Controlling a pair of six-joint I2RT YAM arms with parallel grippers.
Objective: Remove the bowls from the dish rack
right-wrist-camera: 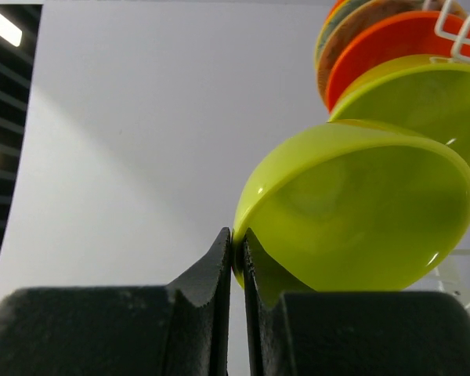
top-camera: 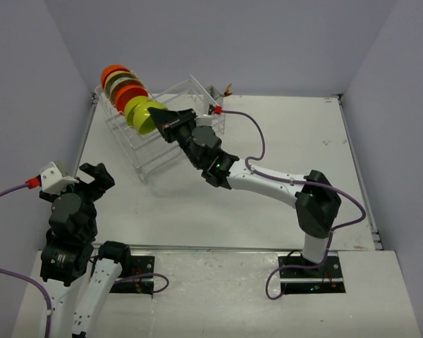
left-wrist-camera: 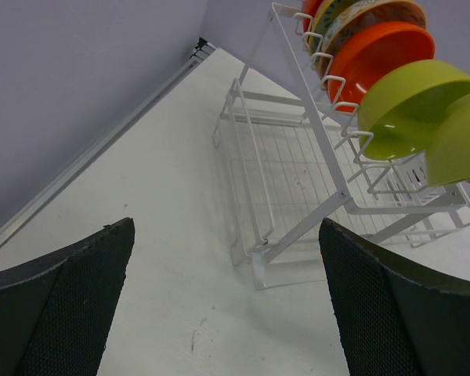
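The right gripper (right-wrist-camera: 236,243) is clenched on the rim of the front lime-green bowl (right-wrist-camera: 360,211), while the left gripper (top-camera: 92,177) hangs released, jaws wide, over the near left part of the surface (top-camera: 197,211). The dish rack (top-camera: 170,141) stands at the surface's far left corner. On its upper tines, behind the grasped one, stand on edge a second lime-green bowl (top-camera: 135,105), an orange-red bowl (top-camera: 129,94), two patterned bowls (top-camera: 120,82) and the last orange-red bowl (top-camera: 113,70).
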